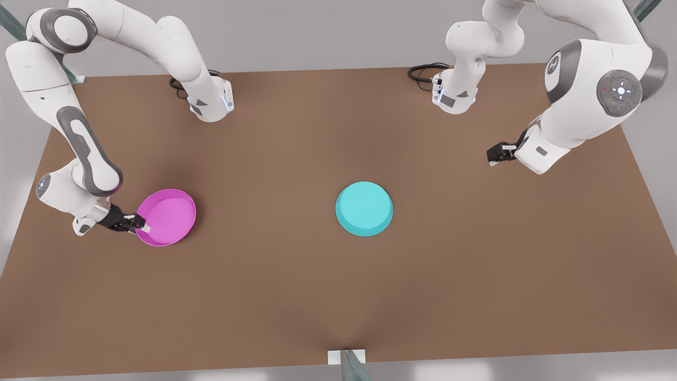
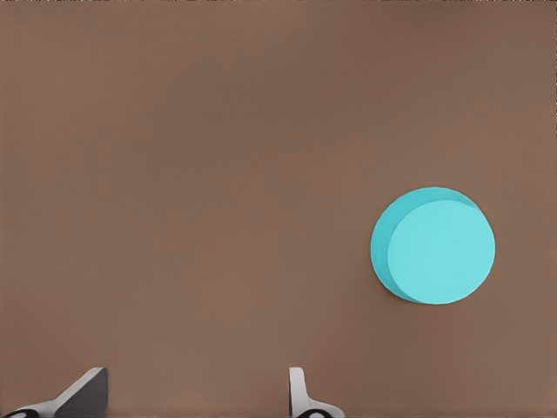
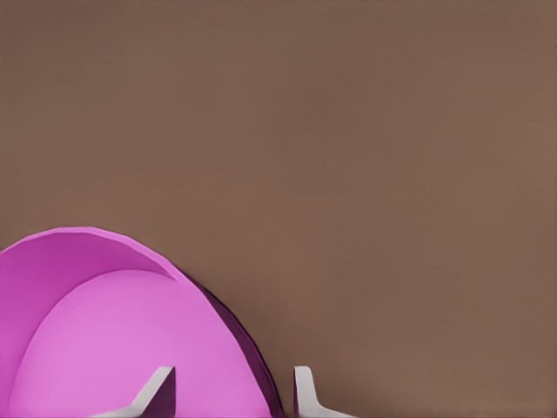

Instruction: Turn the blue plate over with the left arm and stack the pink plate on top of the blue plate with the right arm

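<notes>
Mid-table, blue plate (image 1: 364, 208) (base up, cyan).

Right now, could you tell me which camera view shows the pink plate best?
The front view: the whole pink plate lies open side up, its rim between the right end effector fingers. The right wrist view shows part of its rim and inside.

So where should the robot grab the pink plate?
Best guess: pinch the raised rim. The pink plate is open side up, so one finger goes inside the wall and one outside. The right gripper is already there, on the rim nearest it at the front view's left.
</notes>
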You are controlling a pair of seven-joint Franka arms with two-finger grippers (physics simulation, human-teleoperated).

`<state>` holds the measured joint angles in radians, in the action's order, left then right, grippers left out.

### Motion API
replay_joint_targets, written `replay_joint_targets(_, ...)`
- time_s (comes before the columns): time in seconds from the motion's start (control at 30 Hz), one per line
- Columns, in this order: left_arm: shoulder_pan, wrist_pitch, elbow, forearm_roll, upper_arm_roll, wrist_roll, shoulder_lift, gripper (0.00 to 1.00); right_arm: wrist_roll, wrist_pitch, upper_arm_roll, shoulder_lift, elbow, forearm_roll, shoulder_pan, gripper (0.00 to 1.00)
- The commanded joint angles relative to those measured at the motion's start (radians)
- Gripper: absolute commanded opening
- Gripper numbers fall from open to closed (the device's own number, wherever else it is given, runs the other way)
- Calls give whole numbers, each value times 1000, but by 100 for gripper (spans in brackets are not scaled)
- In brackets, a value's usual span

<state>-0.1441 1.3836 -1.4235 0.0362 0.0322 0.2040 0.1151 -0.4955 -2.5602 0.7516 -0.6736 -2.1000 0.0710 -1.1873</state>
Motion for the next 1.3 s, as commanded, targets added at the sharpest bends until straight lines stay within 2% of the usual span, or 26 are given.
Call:
replay_joint_targets(0.0, 0, 0, 0, -1, 0, 0, 0, 100, 0, 0, 0, -1, 0, 1, 0, 50)
replay_joint_targets(0.13, 1, 0, 0, 1, 0, 0, 0, 100, 0, 0, -2, 0, 2, 16, 0, 47)
replay_joint_targets(0.2, 4, 0, 0, -1, 0, -2, 0, 100, 2, 0, -2, -1, 2, 32, 2, 36)
replay_joint_targets(0.3, 6, 0, 0, -1, 0, -2, 0, 100, 2, -5, -2, -11, 3, 53, 2, 33)
replay_joint_targets(0.4, 12, 0, 0, -1, 0, -2, 0, 100, 2, -12, -3, -12, 3, 56, 2, 21)
replay_joint_targets(0.93, 17, 0, 0, -1, 0, -2, -2, 100, 18, 26, 5, 31, 0, 47, 0, 21)
replay_joint_targets(1.27, 17, 0, 2, -1, 0, -2, -2, 100, 66, 40, 55, 40, -9, 9, -3, 21)
